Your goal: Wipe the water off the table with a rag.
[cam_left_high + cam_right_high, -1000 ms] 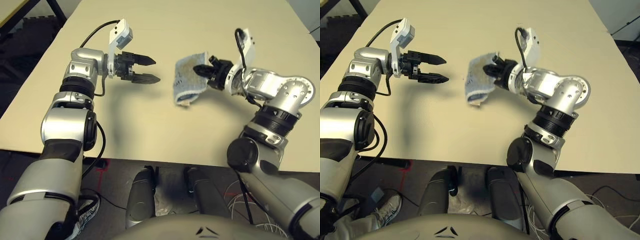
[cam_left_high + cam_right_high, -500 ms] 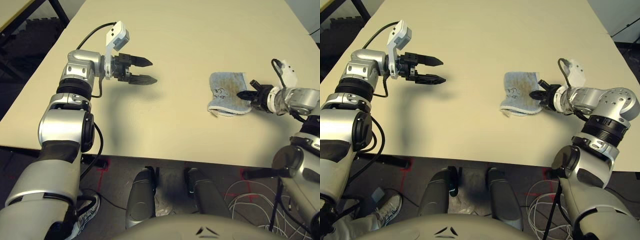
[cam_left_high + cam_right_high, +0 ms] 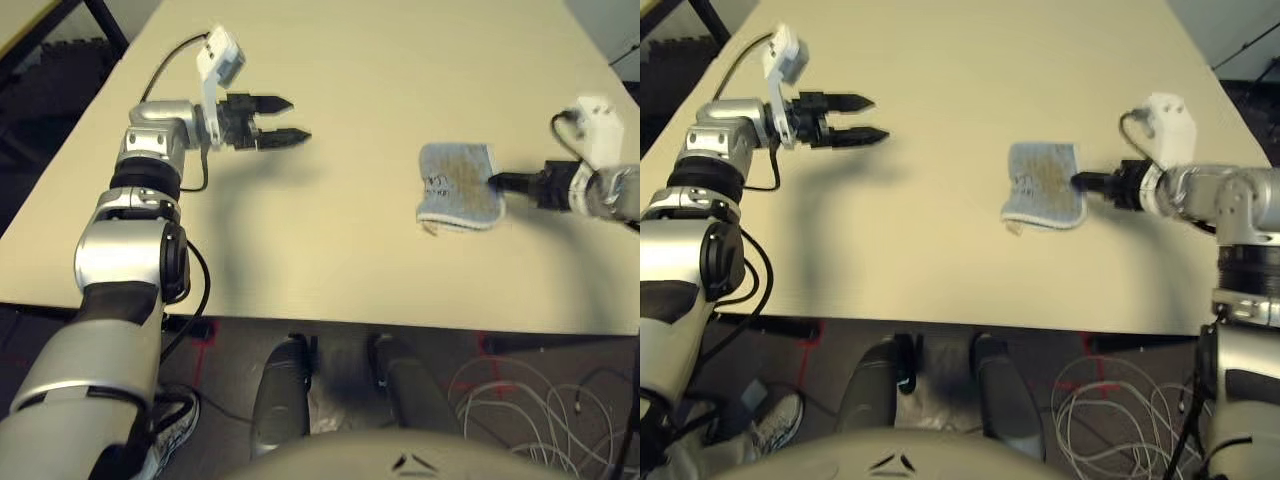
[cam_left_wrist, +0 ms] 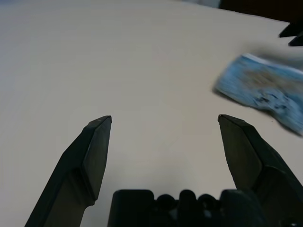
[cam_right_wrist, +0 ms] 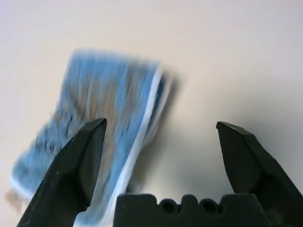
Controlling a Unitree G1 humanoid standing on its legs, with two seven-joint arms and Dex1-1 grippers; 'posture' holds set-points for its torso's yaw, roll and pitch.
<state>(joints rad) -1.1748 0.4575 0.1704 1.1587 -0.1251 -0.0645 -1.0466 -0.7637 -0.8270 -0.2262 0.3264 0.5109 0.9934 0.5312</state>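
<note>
The rag (image 3: 457, 185), grey-blue with brown stains and white trim, lies flat on the right half of the pale beige table (image 3: 350, 60). My right gripper (image 3: 497, 182) is low over the table at the rag's right edge. In the right wrist view its fingers stand wide apart, open (image 5: 161, 123), with the rag (image 5: 102, 127) lying just ahead of one finger, not held. My left gripper (image 3: 285, 120) hovers open over the left half of the table, well away from the rag (image 4: 260, 92). The water droplets are too small to make out on the tabletop.
The table's front edge runs close to my body, with white cables (image 3: 500, 390) on the floor below it. Another table's black frame (image 3: 40, 25) shows past the far left corner. Bare tabletop lies between my left gripper and the rag.
My right gripper dragged the rag from the table's middle to the right, then let go of it and now stands open at its right edge. The left gripper moved slightly farther away.
</note>
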